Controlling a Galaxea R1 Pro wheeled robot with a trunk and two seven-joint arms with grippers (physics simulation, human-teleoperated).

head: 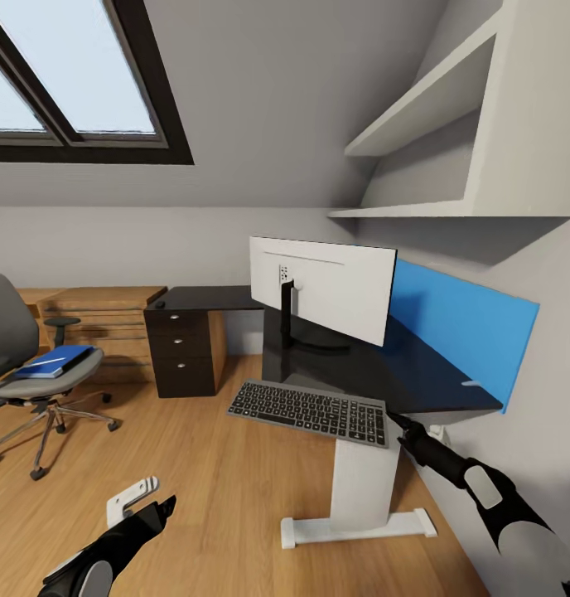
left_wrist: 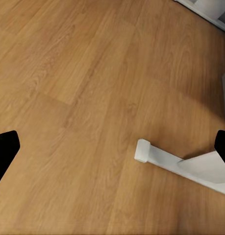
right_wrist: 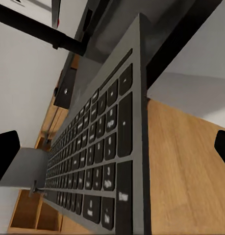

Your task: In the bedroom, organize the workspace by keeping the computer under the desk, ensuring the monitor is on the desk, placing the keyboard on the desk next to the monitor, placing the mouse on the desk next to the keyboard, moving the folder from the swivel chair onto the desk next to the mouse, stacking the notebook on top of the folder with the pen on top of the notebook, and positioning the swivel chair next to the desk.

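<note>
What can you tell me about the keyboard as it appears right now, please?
The keyboard is a slim, full-width board with a grey frame and black keys bearing pale legends. It sits level at the front edge of the desk, in front of the monitor, much of it jutting out over the wooden floor. The right gripper meets its right end and appears to hold it there.

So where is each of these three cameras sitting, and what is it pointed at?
Head view: up on the robot's head, looking forward and down at the glossy black desk, the white-backed monitor and the grey swivel chair; both dark arms show, with the left gripper low over the floor.
Left wrist view: by the left gripper, facing the wood floor and the desk's white foot; black fingertips at the edges.
Right wrist view: by the right gripper, looking along the slim grey keyboard.
Shared: head and right wrist views both show the keyboard.
</note>
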